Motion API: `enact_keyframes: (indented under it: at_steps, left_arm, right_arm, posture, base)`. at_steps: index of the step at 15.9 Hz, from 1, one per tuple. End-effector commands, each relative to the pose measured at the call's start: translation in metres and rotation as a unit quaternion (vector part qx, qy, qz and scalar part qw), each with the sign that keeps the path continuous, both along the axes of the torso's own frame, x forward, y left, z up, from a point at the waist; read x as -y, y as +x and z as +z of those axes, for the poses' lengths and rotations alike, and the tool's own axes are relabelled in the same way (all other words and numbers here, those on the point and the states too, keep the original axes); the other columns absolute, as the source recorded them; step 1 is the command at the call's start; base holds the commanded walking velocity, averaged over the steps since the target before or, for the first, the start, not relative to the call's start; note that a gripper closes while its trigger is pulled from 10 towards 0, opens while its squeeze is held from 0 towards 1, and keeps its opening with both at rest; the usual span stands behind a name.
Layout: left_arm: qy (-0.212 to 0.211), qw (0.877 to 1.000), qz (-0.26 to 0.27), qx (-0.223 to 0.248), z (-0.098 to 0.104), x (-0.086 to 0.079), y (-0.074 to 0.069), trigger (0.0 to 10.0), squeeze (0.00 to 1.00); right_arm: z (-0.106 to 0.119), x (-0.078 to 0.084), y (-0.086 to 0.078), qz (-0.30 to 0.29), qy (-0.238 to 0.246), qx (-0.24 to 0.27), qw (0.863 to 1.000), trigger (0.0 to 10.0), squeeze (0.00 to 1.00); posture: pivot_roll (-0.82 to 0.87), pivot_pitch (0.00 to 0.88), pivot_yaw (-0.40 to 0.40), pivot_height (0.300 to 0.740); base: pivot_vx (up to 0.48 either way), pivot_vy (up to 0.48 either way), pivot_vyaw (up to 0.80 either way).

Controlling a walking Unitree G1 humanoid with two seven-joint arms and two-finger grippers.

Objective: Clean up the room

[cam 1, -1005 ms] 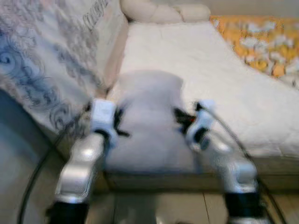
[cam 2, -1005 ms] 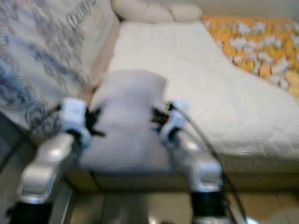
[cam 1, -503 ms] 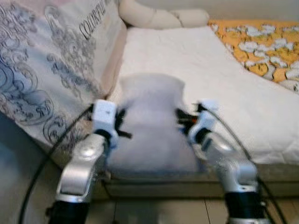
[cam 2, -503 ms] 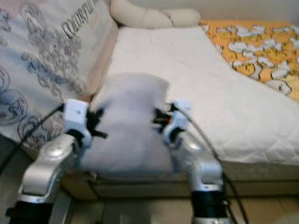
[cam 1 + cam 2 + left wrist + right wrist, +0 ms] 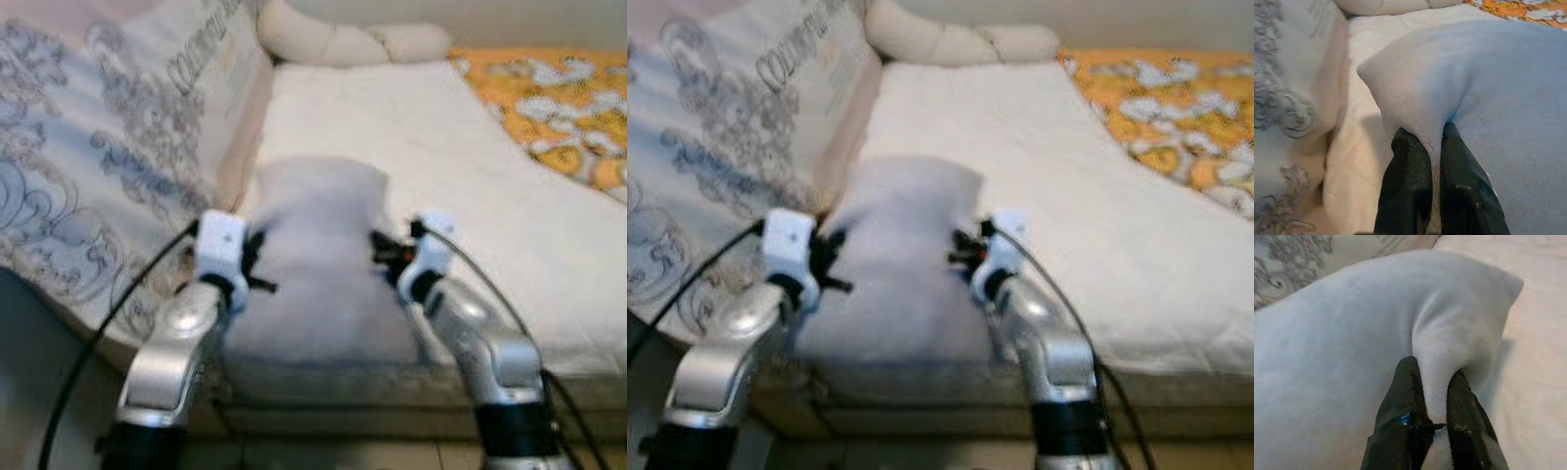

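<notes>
The gray pillow (image 5: 323, 264) hangs between both arms, over the near edge of the bed (image 5: 470, 176). The left gripper (image 5: 1431, 147) pinches its left side and the right gripper (image 5: 1436, 387) pinches its right side. Its long way points far, up the bed.

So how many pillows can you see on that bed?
2. A pale grey pillow sits at the bed's near edge, pinched between the left end effector and right end effector. A long cream bolster lies at the far end. Others may be hidden.
</notes>
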State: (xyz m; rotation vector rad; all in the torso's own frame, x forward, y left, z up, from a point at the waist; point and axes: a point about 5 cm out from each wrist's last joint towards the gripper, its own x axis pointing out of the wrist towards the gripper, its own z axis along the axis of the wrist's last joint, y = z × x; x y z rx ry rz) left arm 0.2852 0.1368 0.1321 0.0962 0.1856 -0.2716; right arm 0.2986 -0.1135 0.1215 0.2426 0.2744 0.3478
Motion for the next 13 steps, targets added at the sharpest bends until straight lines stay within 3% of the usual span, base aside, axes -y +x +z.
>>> enact_keyframes:
  at_steps: [1, 2, 7, 9, 13]
  left_arm:
    - [0.014, 0.999, 0.031, 0.023, 0.0099, -0.0165, 0.0024, 10.0, 0.00]
    - [0.014, 0.999, 0.031, 0.023, 0.0098, -0.0164, 0.0025, 10.0, 0.00]
    - [0.014, 0.999, 0.021, 0.024, 0.0095, -0.0123, 0.0028, 10.0, 0.00]
    - [0.015, 0.999, 0.020, 0.025, 0.0100, -0.0122, 0.0034, 10.0, 0.00]
    - [0.020, 0.999, 0.020, 0.033, 0.0137, -0.0132, 0.0057, 10.0, 0.00]
  right_arm:
    - [0.0126, -0.0162, 0.0005, 0.030, 0.009, 0.032, 0.999, 10.0, 0.00]
    - [0.0124, -0.0160, 0.0005, 0.026, 0.012, 0.032, 0.999, 10.0, 0.00]
    - [0.0106, -0.0078, 0.0037, 0.000, 0.031, 0.019, 0.999, 10.0, 0.00]
    - [0.0104, -0.0098, 0.0037, 0.001, 0.032, 0.018, 0.999, 10.0, 0.00]
    - [0.0112, -0.0101, 0.0047, 0.002, 0.028, 0.021, 0.999, 10.0, 0.00]
  posture:
    - [-0.08, 0.000, 0.005, 0.740]
    - [-0.08, 0.000, 0.004, 0.740]
    - [-0.09, 0.000, 0.005, 0.740]
    - [-0.09, 0.000, 0.005, 0.740]
    - [-0.09, 0.000, 0.004, 0.740]
  base:
    - [0.390, 0.000, 0.80]
    - [0.394, 0.000, 0.80]
    - [0.391, 0.000, 0.00]
    - [0.390, 0.000, -0.78]
    - [0.362, 0.000, 0.00]
